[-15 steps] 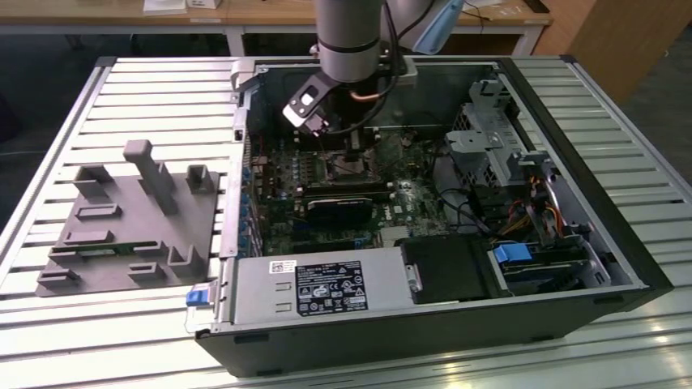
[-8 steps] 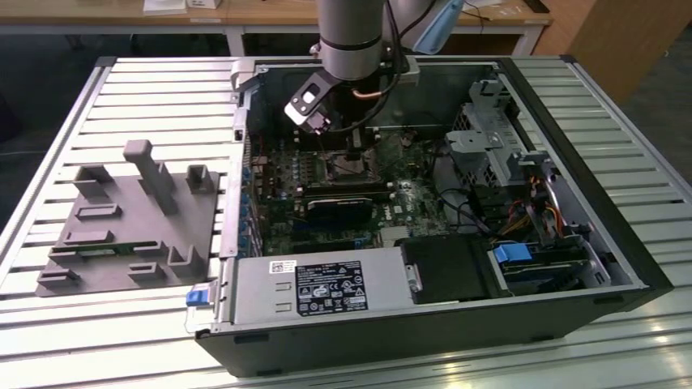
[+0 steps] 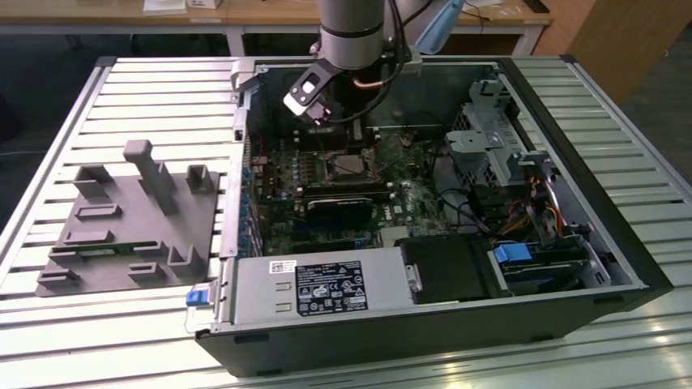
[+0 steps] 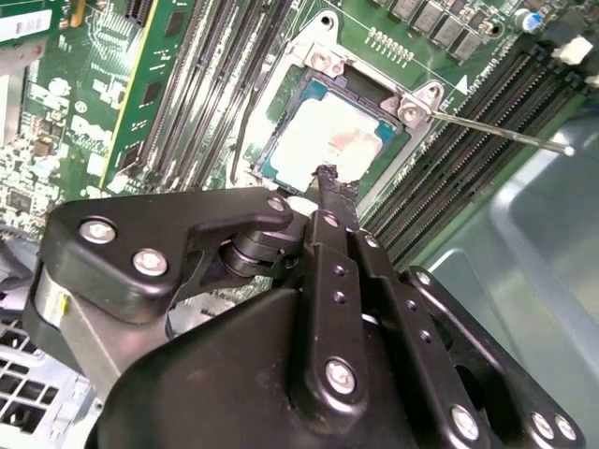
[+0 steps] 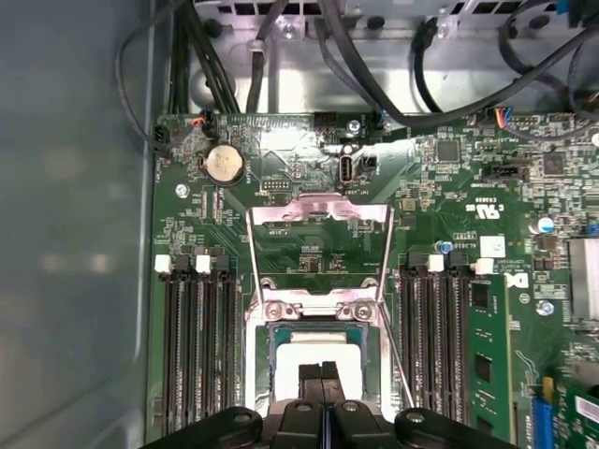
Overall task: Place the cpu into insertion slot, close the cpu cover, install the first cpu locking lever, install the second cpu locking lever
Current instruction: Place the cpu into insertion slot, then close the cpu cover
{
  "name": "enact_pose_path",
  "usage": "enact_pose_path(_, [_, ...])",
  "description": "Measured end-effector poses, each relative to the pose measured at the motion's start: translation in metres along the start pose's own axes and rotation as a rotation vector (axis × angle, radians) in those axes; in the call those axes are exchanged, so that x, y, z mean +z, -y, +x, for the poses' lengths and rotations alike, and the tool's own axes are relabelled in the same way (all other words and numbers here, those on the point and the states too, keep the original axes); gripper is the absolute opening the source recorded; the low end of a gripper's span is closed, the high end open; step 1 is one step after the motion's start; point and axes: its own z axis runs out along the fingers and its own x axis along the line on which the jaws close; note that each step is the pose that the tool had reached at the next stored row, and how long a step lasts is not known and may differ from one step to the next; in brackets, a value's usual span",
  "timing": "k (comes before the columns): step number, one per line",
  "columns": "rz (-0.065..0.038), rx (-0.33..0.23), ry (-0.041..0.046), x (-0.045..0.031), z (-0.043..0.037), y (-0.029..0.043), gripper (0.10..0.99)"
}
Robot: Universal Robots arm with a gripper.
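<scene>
The cpu [image 5: 292,352] lies flat in the insertion slot [image 5: 270,339] on the green board, its silver top also plain in the second wrist view [image 4: 328,140]. The cpu cover [image 5: 318,217] is swung open and lies back beyond the slot, with board showing through its window. A thin locking lever [image 4: 496,131] sticks out sideways from the socket corner. My gripper [image 5: 321,372] hangs just over the chip's near edge, its black fingers pressed together and holding nothing. In the exterior view the gripper [image 3: 317,113] hangs over the socket [image 3: 348,164] inside the open computer case.
Long black memory slots [image 5: 197,346] flank the socket on both sides. Black cables [image 5: 374,84] run behind the board. In the exterior view a grey power supply [image 3: 313,288] sits at the case front, a drive cage [image 3: 508,154] on the right, and a grey fixture [image 3: 130,219] on the left.
</scene>
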Motion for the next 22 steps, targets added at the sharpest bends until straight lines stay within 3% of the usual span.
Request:
enact_pose_path(9, [-0.002, 0.001, 0.0001, -0.0160, 0.0004, -0.0015, 0.106])
enact_pose_path(22, [-0.002, 0.001, 0.0000, -0.0166, 0.0004, -0.0015, 0.106])
